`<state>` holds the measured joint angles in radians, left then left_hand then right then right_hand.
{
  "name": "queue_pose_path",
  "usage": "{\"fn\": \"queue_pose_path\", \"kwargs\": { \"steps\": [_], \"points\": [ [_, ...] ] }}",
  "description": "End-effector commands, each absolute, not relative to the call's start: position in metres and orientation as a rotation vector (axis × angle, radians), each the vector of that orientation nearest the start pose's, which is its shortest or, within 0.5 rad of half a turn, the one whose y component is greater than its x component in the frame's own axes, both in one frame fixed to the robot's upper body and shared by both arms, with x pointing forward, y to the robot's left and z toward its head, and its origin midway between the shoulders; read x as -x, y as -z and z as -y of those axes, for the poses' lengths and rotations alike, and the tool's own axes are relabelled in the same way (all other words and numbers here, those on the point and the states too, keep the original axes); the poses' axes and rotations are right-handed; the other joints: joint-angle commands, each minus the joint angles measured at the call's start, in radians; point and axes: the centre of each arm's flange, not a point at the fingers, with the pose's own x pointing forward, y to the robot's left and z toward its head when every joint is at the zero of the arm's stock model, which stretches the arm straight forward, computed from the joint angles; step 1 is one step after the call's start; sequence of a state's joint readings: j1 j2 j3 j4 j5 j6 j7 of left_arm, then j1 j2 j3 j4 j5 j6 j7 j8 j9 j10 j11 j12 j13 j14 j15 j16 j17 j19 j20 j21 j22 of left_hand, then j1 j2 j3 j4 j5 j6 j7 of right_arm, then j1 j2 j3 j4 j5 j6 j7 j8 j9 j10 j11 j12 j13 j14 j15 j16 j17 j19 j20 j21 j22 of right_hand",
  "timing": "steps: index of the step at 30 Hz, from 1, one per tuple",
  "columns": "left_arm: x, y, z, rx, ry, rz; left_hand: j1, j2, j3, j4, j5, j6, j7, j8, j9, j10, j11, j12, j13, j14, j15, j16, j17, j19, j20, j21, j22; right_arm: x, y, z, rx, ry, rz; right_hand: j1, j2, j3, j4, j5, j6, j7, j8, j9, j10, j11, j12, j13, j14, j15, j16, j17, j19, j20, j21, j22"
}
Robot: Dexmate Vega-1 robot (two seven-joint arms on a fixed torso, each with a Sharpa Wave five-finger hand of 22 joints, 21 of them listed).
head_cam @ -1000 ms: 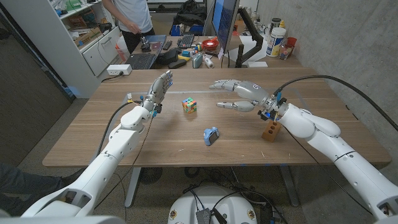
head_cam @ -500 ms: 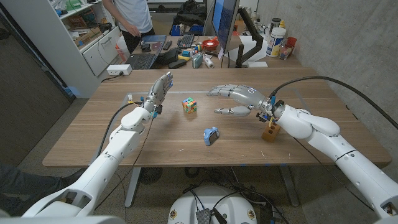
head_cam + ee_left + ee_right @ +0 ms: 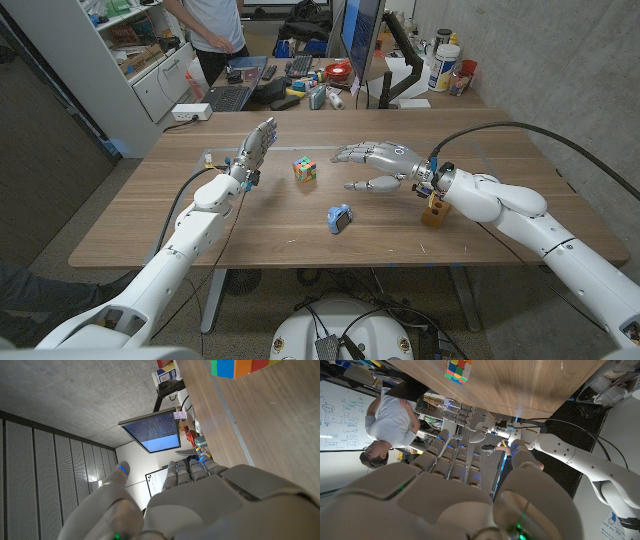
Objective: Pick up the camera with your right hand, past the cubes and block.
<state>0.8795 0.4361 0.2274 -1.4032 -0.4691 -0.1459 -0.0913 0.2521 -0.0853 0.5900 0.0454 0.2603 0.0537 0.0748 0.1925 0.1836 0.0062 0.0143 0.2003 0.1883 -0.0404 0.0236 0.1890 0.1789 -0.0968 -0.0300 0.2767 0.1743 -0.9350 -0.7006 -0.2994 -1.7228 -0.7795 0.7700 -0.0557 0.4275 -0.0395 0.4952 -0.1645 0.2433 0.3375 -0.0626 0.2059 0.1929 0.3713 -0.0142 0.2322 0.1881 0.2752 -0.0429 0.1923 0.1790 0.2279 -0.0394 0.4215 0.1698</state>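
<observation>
A small blue camera (image 3: 340,218) lies on the wooden table (image 3: 150,220) near its front middle. Behind it stands a multicoloured cube (image 3: 304,169), which the wrist views also show: cube (image 3: 240,367) and cube (image 3: 459,370). A brown wooden block (image 3: 434,212) stands to the right, close under my right forearm. My right hand (image 3: 378,165) hovers open, fingers spread, behind and to the right of the camera and right of the cube; right hand (image 3: 455,490) holds nothing. My left hand (image 3: 256,146) is raised left of the cube, fingers straight and apart, empty; left hand (image 3: 200,500).
A person (image 3: 212,25) stands behind the table's far left by a cluttered desk with a laptop (image 3: 230,95) and a monitor (image 3: 360,30). A white power strip (image 3: 190,112) lies at the far left corner. My left arm (image 3: 560,455) shows across the table.
My right hand has drifted slightly nearer and lower, towards the camera, still open. The left hand, cube, block and camera have stayed put.
</observation>
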Motion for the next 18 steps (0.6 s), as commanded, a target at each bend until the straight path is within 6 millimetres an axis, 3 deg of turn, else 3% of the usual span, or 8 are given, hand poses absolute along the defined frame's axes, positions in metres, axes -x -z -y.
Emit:
{"fn": "queue_pose_path", "kwargs": {
  "steps": [1,9,13,18],
  "points": [
    [-0.6423,0.0053,-0.2850,-0.050,0.221,0.593,0.003,0.011,-0.006,0.001,0.009,0.003,0.004,0.005,0.004,-0.002,0.003,0.002,0.003,-0.009,-0.003,0.000,0.005,-0.002,0.002,-0.008,0.005,-0.5049,0.0101,0.1679,1.559,-0.472,1.304,0.013,-0.003,0.009,0.000,0.008,-0.005,0.002,-0.006,0.004,0.006,-0.003,0.000,0.005,0.008,-0.034,-0.001,0.004,0.006,-0.013,-0.002,0.004],
    [-0.6419,0.0035,-0.2841,-0.051,0.226,0.597,0.004,0.011,-0.007,0.001,0.009,0.003,0.004,0.004,0.004,0.000,0.000,0.002,0.003,-0.010,-0.002,0.000,0.005,-0.002,0.003,-0.011,0.005,-0.5031,0.0117,0.1651,1.593,-0.472,1.302,0.023,-0.005,0.013,0.000,0.009,-0.012,0.001,-0.008,0.004,0.001,-0.001,-0.002,0.005,0.005,-0.033,-0.002,0.005,0.006,-0.010,-0.009,0.004],
    [-0.6414,0.0031,-0.2828,-0.050,0.228,0.600,0.004,0.012,-0.008,0.001,0.009,0.003,0.002,0.004,0.004,-0.001,-0.002,0.002,0.003,-0.009,-0.003,0.000,0.005,-0.001,0.005,-0.012,0.005,-0.5016,0.0117,0.1645,1.614,-0.468,1.304,0.032,-0.004,0.018,-0.001,0.009,-0.014,0.002,-0.008,0.004,-0.006,-0.016,-0.005,0.005,0.004,-0.030,-0.002,0.005,0.005,-0.009,-0.014,0.004],
    [-0.6402,0.0017,-0.2811,-0.049,0.230,0.604,0.004,0.012,-0.008,0.001,0.009,0.003,0.001,0.004,0.004,-0.001,-0.002,0.002,0.003,-0.009,-0.004,0.000,0.005,-0.001,0.004,-0.013,0.005,-0.5015,0.0117,0.1629,1.649,-0.473,1.302,0.040,-0.003,0.022,-0.003,0.009,-0.016,0.001,-0.008,0.004,-0.011,-0.017,-0.007,0.006,0.005,-0.028,-0.002,0.005,0.003,-0.008,-0.018,0.005]
  ]
}}
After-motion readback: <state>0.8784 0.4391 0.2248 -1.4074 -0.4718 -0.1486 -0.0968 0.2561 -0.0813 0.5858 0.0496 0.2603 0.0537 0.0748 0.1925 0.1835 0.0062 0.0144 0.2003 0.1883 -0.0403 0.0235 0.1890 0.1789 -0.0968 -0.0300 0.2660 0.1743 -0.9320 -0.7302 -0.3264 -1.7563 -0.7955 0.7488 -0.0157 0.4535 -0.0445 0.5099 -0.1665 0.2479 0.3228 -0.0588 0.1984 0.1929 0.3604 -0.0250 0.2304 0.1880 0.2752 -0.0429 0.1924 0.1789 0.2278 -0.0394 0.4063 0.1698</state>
